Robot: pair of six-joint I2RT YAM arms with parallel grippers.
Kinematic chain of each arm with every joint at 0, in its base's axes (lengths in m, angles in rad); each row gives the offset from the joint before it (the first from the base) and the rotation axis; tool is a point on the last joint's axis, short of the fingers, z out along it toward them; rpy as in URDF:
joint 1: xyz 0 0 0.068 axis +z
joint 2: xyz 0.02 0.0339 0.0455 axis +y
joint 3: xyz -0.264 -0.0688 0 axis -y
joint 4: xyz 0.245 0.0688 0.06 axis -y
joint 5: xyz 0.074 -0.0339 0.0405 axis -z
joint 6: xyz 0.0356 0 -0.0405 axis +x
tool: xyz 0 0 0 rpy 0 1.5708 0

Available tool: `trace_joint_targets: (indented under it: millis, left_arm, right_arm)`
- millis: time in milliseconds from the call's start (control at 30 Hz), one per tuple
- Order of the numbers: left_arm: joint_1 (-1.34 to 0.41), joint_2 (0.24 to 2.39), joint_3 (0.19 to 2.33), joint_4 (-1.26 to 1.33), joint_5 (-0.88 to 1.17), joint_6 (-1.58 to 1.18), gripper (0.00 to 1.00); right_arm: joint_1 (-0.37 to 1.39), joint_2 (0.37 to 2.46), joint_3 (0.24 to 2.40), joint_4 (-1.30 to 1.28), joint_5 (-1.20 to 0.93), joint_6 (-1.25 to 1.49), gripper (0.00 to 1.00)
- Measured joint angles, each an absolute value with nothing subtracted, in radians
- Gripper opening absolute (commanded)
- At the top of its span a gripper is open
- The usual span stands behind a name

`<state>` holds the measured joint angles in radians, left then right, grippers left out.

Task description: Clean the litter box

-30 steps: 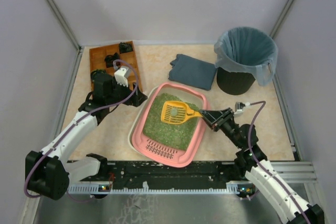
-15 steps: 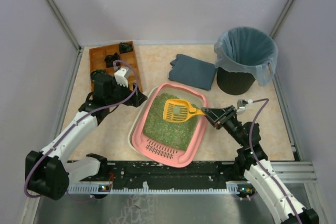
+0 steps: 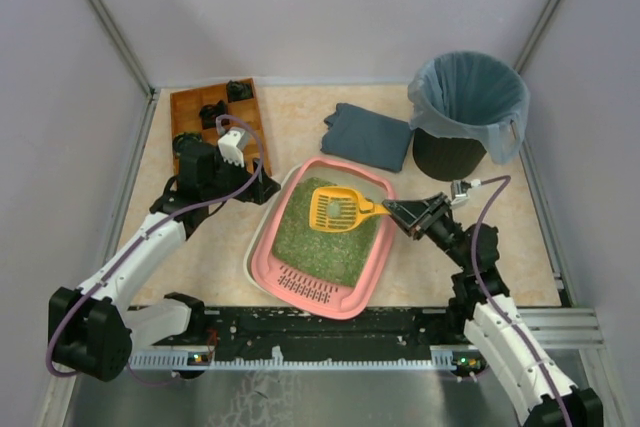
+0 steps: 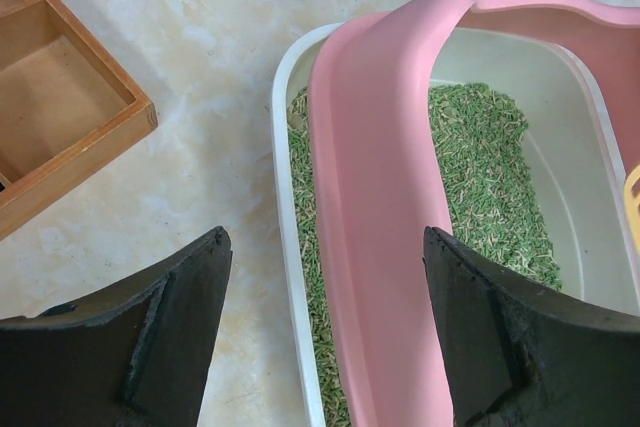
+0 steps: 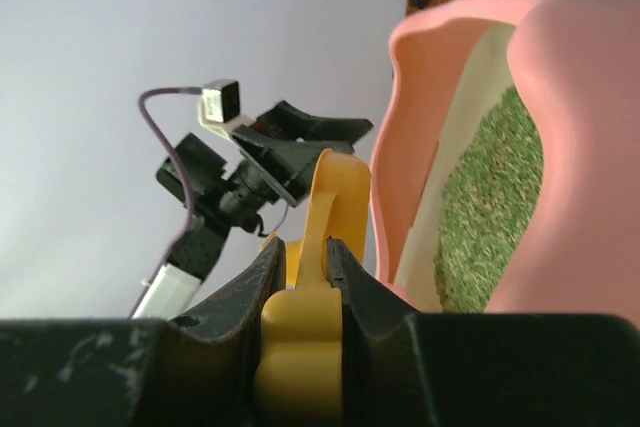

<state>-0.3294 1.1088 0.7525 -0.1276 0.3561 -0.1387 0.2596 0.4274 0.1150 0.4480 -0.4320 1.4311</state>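
The pink litter box (image 3: 268, 247) with green litter (image 3: 318, 239) lies in the middle of the table, its slotted grille (image 3: 308, 287) at the near end. My left gripper (image 3: 263, 187) is open and is held in the air just outside the box's left rim (image 4: 370, 197), neither finger touching the rim. My right gripper (image 3: 402, 213) is shut on the handle of a yellow slotted scoop (image 3: 336, 209), whose head hangs over the far part of the litter. In the right wrist view the handle (image 5: 322, 217) sits pinched between the jaws of the right gripper (image 5: 308, 247).
A black bin with a blue-grey bag (image 3: 468, 107) stands at the back right. A folded dark blue cloth (image 3: 368, 135) lies behind the box. A brown wooden compartment tray (image 3: 212, 112) holding dark items sits at the back left, close to my left wrist.
My right arm has raised its wrist and drawn the scoop slightly up and towards the far end of the box. The left arm has stayed in place.
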Motion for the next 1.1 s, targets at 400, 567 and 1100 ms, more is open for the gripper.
trace_joint_targets:
  millis: [400, 567, 1100]
  left_arm:
    - [-0.329, 1.102, 0.747, -0.127, 0.351, -0.138, 0.82]
    - [-0.329, 1.101, 0.747, -0.127, 0.35, -0.138, 0.82]
    - [-0.329, 1.103, 0.747, -0.128, 0.351, -0.138, 0.81]
  right_arm:
    - [0.255, 0.462, 0.141, 0.437, -0.487, 1.406, 0.0]
    - [0.21, 0.428, 0.132, 0.455, -0.474, 1.433, 0.0]
    - [0.22, 0.496, 0.184, 0.419, -0.511, 1.398, 0.0]
